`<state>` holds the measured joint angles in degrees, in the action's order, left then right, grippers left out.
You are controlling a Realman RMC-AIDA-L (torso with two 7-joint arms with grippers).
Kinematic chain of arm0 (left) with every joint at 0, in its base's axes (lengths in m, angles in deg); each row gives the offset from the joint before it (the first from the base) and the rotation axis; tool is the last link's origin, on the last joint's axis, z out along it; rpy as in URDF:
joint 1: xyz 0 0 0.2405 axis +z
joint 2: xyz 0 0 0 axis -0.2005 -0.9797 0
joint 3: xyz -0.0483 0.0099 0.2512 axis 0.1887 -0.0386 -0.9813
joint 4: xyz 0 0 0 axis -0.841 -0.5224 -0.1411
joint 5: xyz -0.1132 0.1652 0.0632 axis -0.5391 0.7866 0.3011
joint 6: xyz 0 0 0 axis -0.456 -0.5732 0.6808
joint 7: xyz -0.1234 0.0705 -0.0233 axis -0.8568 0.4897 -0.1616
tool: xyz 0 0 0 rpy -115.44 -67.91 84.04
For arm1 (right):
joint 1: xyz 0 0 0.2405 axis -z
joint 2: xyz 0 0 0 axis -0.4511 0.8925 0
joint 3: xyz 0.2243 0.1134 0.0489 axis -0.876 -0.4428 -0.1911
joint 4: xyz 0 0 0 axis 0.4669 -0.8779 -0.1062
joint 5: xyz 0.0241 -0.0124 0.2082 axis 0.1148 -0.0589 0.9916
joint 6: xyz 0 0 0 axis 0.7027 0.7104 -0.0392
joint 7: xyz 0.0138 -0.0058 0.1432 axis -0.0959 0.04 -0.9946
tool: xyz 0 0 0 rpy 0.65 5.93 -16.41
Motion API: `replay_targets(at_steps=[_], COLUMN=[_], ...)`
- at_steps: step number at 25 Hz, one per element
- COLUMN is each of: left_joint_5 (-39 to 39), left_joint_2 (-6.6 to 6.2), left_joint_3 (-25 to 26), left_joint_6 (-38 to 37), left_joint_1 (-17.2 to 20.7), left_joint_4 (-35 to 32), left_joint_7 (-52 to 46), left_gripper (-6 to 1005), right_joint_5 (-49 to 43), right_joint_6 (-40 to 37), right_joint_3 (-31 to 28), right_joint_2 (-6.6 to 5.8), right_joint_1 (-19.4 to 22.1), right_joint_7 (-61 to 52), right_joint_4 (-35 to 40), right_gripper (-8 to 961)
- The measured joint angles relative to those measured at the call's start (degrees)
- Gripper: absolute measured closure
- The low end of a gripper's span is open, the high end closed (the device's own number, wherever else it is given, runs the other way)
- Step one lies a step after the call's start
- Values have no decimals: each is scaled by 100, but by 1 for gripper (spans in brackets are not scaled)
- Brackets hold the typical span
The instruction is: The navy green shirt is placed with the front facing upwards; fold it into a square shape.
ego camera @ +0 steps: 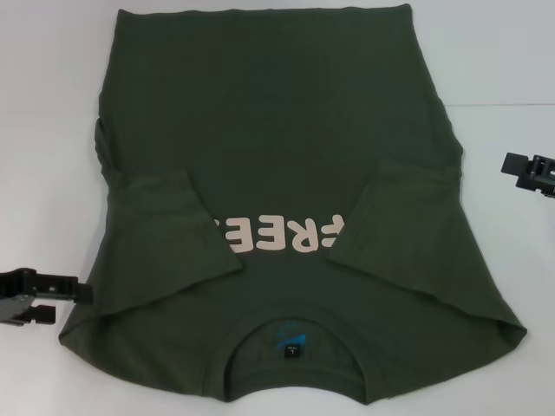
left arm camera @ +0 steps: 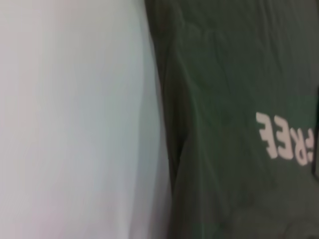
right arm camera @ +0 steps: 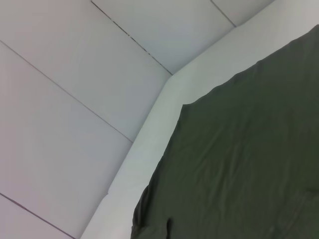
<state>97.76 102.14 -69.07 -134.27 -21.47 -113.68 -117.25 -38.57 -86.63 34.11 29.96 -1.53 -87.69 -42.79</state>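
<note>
Two sleeves of the navy green shirt [ego camera: 286, 173] are already folded inward over its front, their tips meeting the pale pink "FREE!" lettering [ego camera: 282, 236] from either side and covering its ends. The shirt lies flat and face up on the white bench [ego camera: 503, 52], its ribbed collar [ego camera: 295, 322] and small blue neck label [ego camera: 290, 340] at the edge nearest the robot and its hem at the far edge.

At the shirt's left side, level with the folded sleeve's lower corner, sits the left claw [ego camera: 35, 295], one fingertip over the cloth's edge and touching nothing; its fingers are spread. Its wrist camera looks along the shirt's side edge [left arm camera: 164, 124], with the lettering further in from that edge.

On the opposite side, the right claw [ego camera: 531, 172] hangs near the shirt's right edge, level with the folded right sleeve and clear of the fabric; its finger gap cannot be made out. That arm's wrist camera shows a far corner of the hem [right arm camera: 185, 105] lying on the bench, beside the pale panelled wall [right arm camera: 75, 99].
</note>
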Motion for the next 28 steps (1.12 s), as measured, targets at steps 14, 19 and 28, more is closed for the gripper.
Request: replay_targets(at_steps=[14, 19, 28], left_joint_5=[265, 278, 311], left_joint_2=[38, 41, 39], left_joint_3=[-648, -701, -825], left_joint_6=[321, 390, 520], left_joint_1=[-122, -133, -155], left_joint_4=[74, 87, 93], left_joint_7=[-27, -29, -32], left_gripper=[152, 153, 154], right_joint_5=[6, 9, 9], right_joint_6=[4, 2, -2], right_joint_3=[13, 21, 23], right_joint_2=[8, 11, 21], right_joint_1=[40, 40, 40], right_joint_7=[21, 21, 21], right_joint_4=[0, -3, -9], right_gripper=[9, 10, 10])
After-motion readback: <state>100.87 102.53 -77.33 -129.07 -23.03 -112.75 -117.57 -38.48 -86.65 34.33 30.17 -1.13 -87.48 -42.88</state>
